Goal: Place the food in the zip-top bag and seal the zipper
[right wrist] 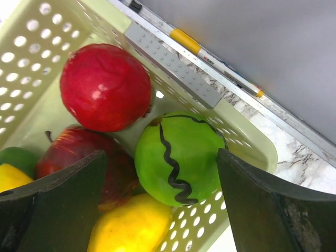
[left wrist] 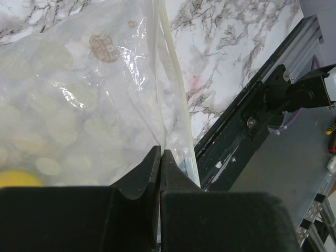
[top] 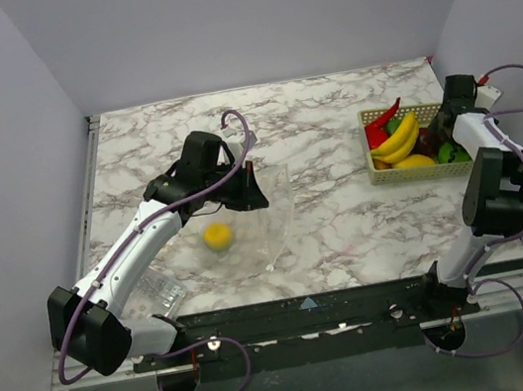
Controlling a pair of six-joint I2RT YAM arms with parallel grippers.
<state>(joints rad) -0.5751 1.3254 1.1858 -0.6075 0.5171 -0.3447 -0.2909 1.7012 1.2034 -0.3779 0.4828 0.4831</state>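
On the table (top: 347, 226), left of centre: zip-top bag (top: 268, 222), clear and floppy, spread out, with one yellow food piece (top: 217, 235) inside.
Basket (top: 376, 177): pale green, perforated, at the table's far right; packed with bananas (top: 398, 137), a red chilli (top: 384, 119), a red round fruit (right wrist: 105, 86), a green fruit (right wrist: 178, 157) marked with a black squiggle, a dark red apple (right wrist: 79, 163) and a yellow fruit (right wrist: 131, 226).
Left arm (top: 138, 236): stretched forward and rightward over the bag.
Right arm (top: 496, 186): folded upward, reaching over the basket's right end.
Left claw (left wrist: 160, 157): clenched on the bag's film, just beside the zipper (left wrist: 173, 73).
Right claw (right wrist: 160, 157): released, fingers spread either side of the green fruit; contact not discernible.
Zipper: thin pale strip along the gripped edge; sealed or not, impossible to tell.
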